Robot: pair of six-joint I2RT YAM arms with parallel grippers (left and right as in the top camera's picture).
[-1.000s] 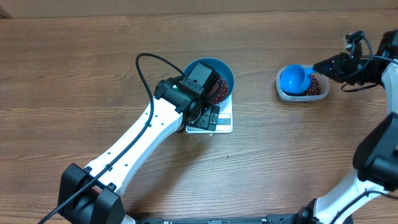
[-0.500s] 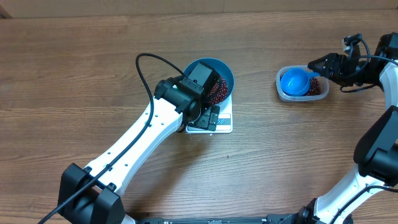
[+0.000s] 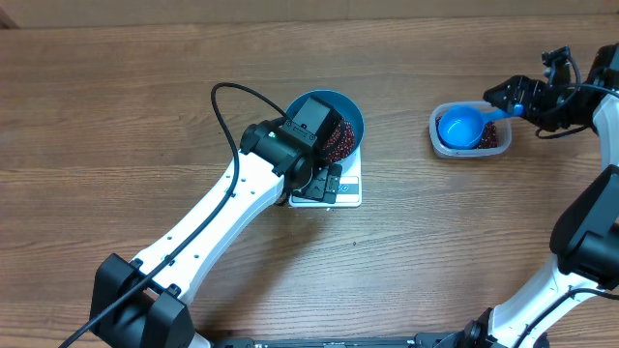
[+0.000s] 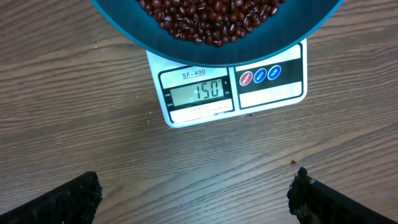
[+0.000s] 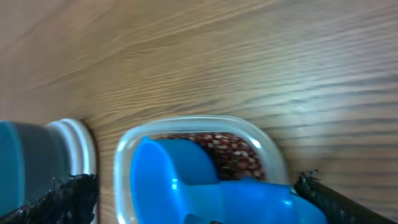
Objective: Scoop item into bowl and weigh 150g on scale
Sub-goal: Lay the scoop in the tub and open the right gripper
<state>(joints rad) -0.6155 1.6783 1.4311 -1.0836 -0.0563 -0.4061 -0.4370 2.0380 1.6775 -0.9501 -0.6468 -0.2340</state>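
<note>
Since the display on the scale (image 4: 230, 87) reads 150, you can judge the weighing step to be at its end: the target appears met and no further scooping looks needed.

Right gripper (image 5: 193, 186): jaws apart, one on either side of the handle of the blue scoop (image 3: 457, 126). The scoop rests in the clear plastic tub (image 3: 435, 137) on top of the leftover beans. Whether a finger touches the handle cannot be told.

Left gripper (image 4: 196, 186): jaws wide apart, nothing between them, hovering over the counter (image 4: 74, 124) just in front of the scale.

Next move, as a judgement: draw both arms back. Lift the right one straight off the handle so the scoop does not tip. Keep the left one off the bowl (image 4: 217, 56) and the scale, since any nudge would disturb the reading.

Beans (image 4: 211, 18): small, oval, glossy, dark red-brown, heaped loosely inside the deep blue bowl. The bowl sits on the scale and overhangs its platform. One reddish speck lies on the counter near the scale, possibly a stray bean.
</note>
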